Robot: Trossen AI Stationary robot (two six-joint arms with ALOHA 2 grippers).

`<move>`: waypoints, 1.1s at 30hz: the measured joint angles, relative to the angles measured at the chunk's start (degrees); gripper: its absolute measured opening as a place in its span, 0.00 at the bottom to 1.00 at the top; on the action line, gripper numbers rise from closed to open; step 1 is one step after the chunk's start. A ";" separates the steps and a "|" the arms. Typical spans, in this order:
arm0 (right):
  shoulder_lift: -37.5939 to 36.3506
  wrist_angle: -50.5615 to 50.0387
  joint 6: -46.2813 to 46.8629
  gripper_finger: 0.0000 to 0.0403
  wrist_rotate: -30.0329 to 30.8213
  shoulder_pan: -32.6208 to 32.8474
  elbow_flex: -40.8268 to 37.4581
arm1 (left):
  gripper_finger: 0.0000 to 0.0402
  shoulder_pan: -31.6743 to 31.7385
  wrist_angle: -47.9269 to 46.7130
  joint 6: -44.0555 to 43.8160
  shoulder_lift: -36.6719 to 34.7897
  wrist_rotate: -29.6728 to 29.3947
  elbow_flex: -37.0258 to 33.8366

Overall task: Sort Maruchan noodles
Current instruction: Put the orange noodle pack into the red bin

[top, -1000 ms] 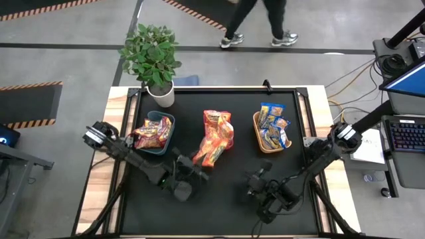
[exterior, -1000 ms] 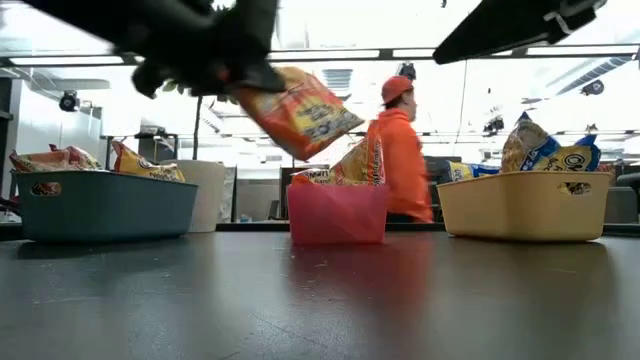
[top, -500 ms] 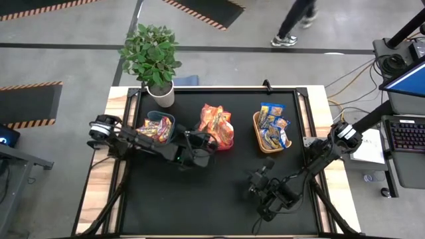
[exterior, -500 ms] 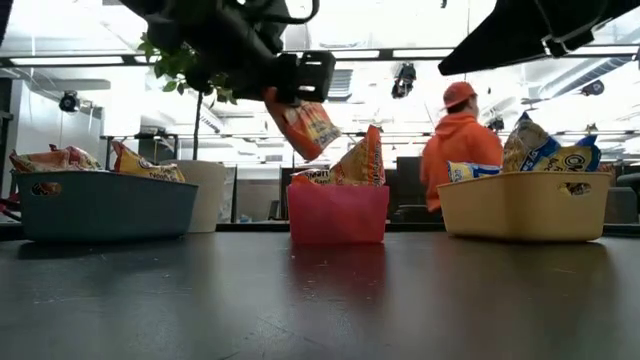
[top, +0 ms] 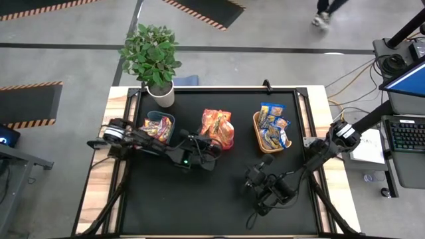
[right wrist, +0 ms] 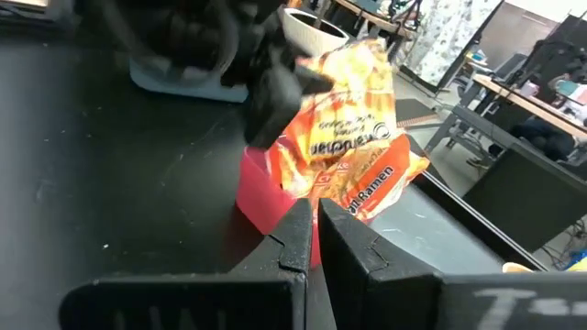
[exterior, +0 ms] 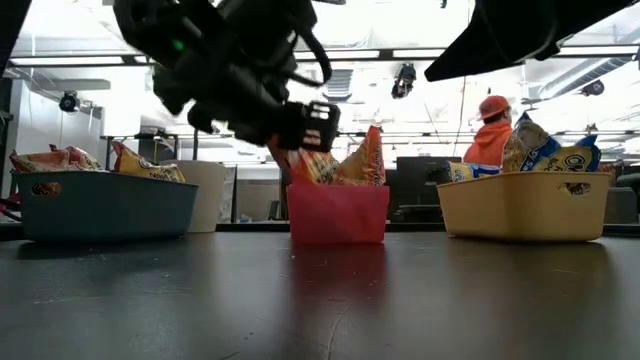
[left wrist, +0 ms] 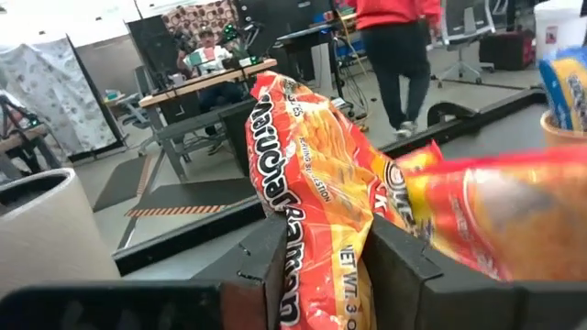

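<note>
Left gripper [top: 211, 147] jaws clamp an orange noodle packet [left wrist: 321, 197] over the red bin [exterior: 337, 213]; right jaws closed, empty.

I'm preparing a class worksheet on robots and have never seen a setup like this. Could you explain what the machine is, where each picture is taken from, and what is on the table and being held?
Two dark robot arms work at a black table. One picture looks straight down, one looks level across the tabletop, and one comes from each arm's wrist. On the table stand a teal bin, a red bin and a tan bin, each holding ramen packets. The left gripper pinches an orange-red Maruchan packet at the red bin. The right gripper waits near the table's front, its fingers together and holding nothing.
</note>
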 joint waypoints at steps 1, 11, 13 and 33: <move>0.00 0.01 -0.02 0.03 0.00 -0.22 0.00 | 0.24 -0.03 -0.03 -0.56 0.99 -0.25 0.20; 0.00 -1.22 0.20 0.03 -0.37 -0.82 -0.06 | 0.33 -0.45 -0.40 4.62 7.89 2.26 7.40; 0.00 -1.28 0.21 0.03 -0.42 -0.83 -0.20 | 0.35 -0.78 -1.00 6.66 8.56 2.51 9.22; -0.09 -1.65 -0.01 0.03 0.17 -1.09 -0.50 | 0.47 -1.70 -6.48 7.14 11.05 17.50 15.24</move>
